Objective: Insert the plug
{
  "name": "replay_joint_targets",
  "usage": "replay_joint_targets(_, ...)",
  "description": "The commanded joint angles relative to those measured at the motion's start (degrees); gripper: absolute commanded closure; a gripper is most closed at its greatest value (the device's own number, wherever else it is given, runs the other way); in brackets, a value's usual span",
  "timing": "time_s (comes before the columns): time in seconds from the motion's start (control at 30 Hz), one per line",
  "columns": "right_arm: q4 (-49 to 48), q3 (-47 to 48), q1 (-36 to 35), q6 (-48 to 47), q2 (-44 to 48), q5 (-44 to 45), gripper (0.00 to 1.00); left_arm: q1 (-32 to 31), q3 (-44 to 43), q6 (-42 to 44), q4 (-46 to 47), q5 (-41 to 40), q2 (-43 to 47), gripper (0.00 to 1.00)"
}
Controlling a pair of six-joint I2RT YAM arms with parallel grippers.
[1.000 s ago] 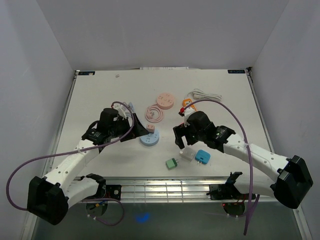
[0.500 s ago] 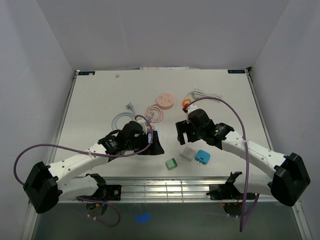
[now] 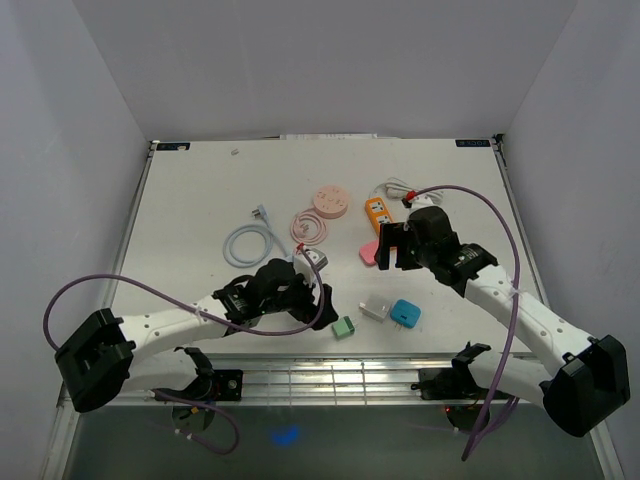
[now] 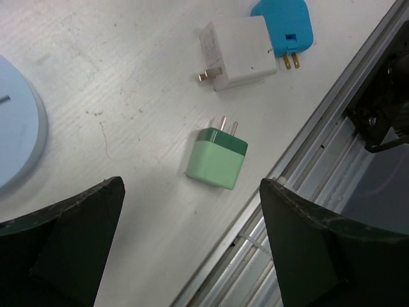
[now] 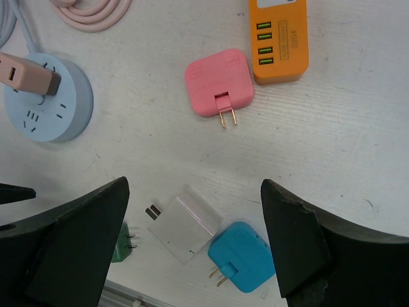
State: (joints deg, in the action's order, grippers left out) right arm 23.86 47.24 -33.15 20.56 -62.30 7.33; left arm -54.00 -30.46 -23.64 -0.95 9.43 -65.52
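A green plug (image 4: 217, 158) lies on the white table (image 4: 115, 77), prongs pointing at a white plug (image 4: 238, 43) and a blue plug (image 4: 284, 19). My left gripper (image 4: 192, 256) is open and empty, above and to the back left of the green plug (image 3: 344, 327). A light blue round socket (image 5: 48, 105) has a tan-pink plug (image 5: 25, 73) sitting in it; the left arm hides most of it from above. My right gripper (image 5: 198, 249) is open and empty above the white plug (image 5: 185, 225) and blue plug (image 5: 243, 256). A pink plug (image 5: 219, 82) lies beside an orange power strip (image 5: 278, 38).
A pink round socket (image 3: 330, 201), a pink coiled cable (image 3: 310, 226) and a pale blue coiled cable (image 3: 250, 240) lie farther back. The metal rail of the table's near edge (image 4: 307, 166) runs close to the green plug.
My left arm has swung from the back left down to the near edge by the green plug. My right arm has drawn back and right, uncovering the pink plug and orange strip.
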Motion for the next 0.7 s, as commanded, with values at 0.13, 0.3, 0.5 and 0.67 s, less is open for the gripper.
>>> replay_joint_targets(0.13, -0.65, 1.27, 1.94, -1.83, 0.7, -3.81, 0.11, -2.15, 1.18, 16.92, 11.13, -3.01, -3.04, 0.02)
replay_joint_targets(0.3, -0.92, 1.89, 2.74, -2.54, -0.19, -5.84, 0.11, -5.68, 3.91, 23.28, 14.49, -1.97, -3.21, 0.02)
replay_joint_targets(0.5, -0.92, 2.24, 3.61, -3.42, -0.54, -6.72, 0.12, -10.42, 3.04, 27.16, 13.7, -1.78, -6.81, 0.02)
replay_joint_targets(0.67, -1.01, 1.8, 4.23, -3.59, 0.07, -6.72, 0.12, -11.04, 2.34, 26.19, 13.61, -2.83, -9.45, 0.02)
